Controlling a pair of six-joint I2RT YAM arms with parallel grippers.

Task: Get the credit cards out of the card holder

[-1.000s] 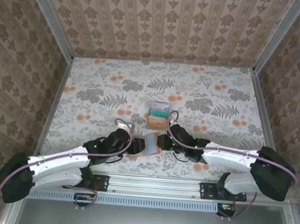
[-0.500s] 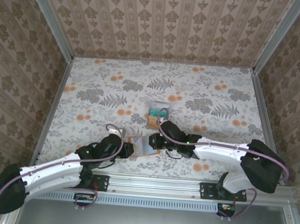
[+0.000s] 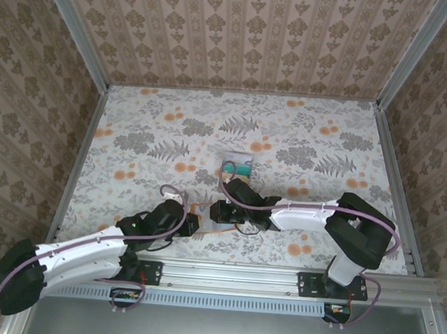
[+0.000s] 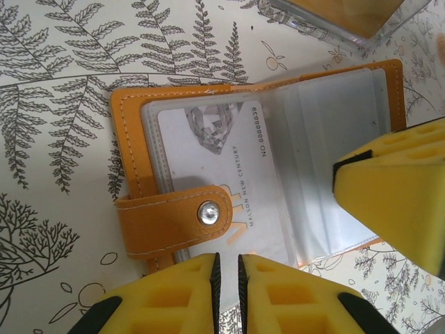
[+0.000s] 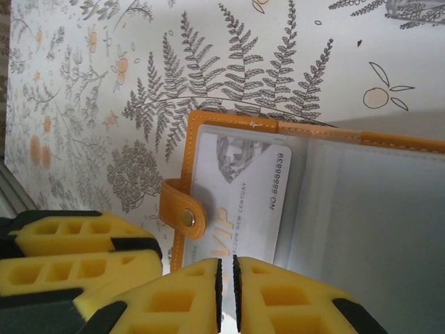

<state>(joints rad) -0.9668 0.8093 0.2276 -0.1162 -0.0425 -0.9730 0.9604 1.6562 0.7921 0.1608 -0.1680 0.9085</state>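
Note:
The orange card holder (image 4: 128,139) lies open on the floral table, its strap and snap folded over the left page. A pale card (image 4: 208,153) marked VIP sits in its left clear sleeve (image 5: 243,188). My left gripper (image 4: 226,268) is closed to a thin slit on the card holder's near edge, just right of the strap. My right gripper (image 5: 226,278) is closed the same way on the near edge below the pale card. In the top view both grippers (image 3: 193,223) (image 3: 218,211) face each other over the holder, with part of it showing between them. A teal card (image 3: 239,170) lies just beyond.
A clear tray (image 4: 389,28) holding the teal card and an orange one sits right behind the card holder. Patterned walls with metal rails (image 3: 82,148) close in the table on three sides. Open floral table surface (image 3: 311,135) stretches left, right and behind.
The left gripper has closed. The right gripper has slid left across the card holder toward the left gripper. The holder, raised between them earlier, is now only partly covered by both.

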